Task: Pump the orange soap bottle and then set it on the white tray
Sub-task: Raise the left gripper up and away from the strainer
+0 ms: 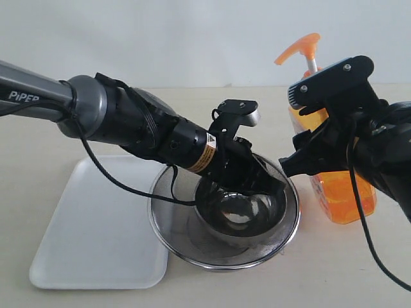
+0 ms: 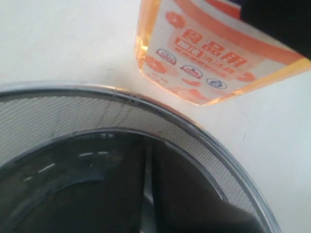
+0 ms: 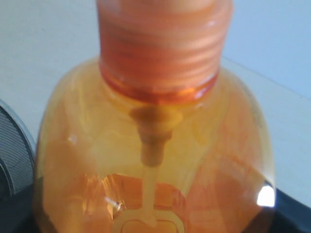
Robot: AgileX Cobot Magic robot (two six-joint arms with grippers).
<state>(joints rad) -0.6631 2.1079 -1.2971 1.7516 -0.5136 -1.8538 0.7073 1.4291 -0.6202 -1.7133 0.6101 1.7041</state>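
The orange soap bottle [image 1: 340, 199] is held tilted, just beside the mesh strainer [image 1: 168, 221] and well apart from the white tray [image 1: 90, 224]. The right gripper [image 1: 309, 163] has its jaws grasping the bottle's body. The left gripper [image 1: 266, 189], jaws clenched and empty, dips into the strainer's steel bowl [image 1: 234, 221].

The orange soap bottle [image 1: 340, 199] is translucent orange, its pump head [image 1: 300, 48] orange on a white stem [image 1: 313, 64]. Its label [image 2: 214, 53] is white with orange-red characters. The white tray [image 1: 90, 224] is plain. The strainer [image 1: 192, 250] is silver-grey fine mesh.
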